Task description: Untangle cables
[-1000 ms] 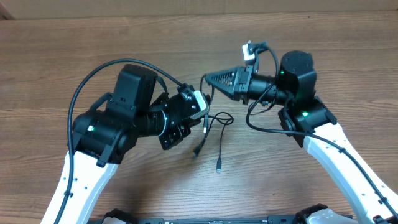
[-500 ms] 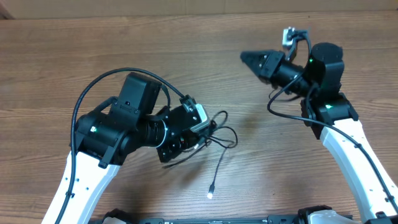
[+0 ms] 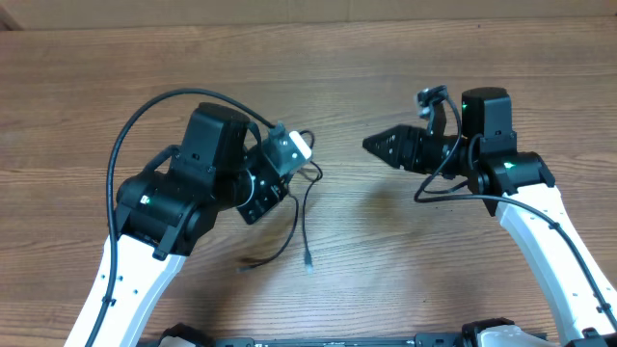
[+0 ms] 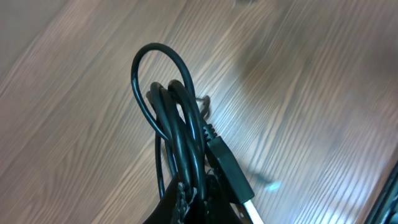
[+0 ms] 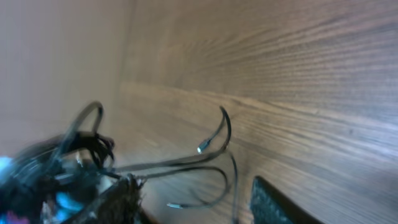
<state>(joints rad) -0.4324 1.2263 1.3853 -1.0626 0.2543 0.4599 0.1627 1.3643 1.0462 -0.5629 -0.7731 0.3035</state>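
Note:
My left gripper (image 3: 287, 159) is shut on the cables (image 3: 306, 207), a bunch of thin black loops. In the left wrist view the loops (image 4: 171, 118) rise out of the shut left gripper (image 4: 202, 200), with a black plug body (image 4: 227, 168) lying beside them. Two loose strands trail from the bunch toward the table's front, and one ends in a silvery plug (image 3: 308, 260). My right gripper (image 3: 376, 146) points left at the bunch, a short gap away. In the right wrist view the right gripper (image 5: 193, 186) stands open with nothing between its fingers, and the cable strands (image 5: 221, 134) lie beyond it.
The brown wooden table (image 3: 318, 48) carries nothing else in view. A thick black arm wire (image 3: 145, 116) arcs over the left arm, and another (image 3: 439, 188) loops under the right wrist. Both white forearms reach in from the front edge.
My right gripper drew back to the right from the cable bunch, then dropped lower and opened. The left gripper carried the bunch toward the table's back, and the loose ends swung beneath it.

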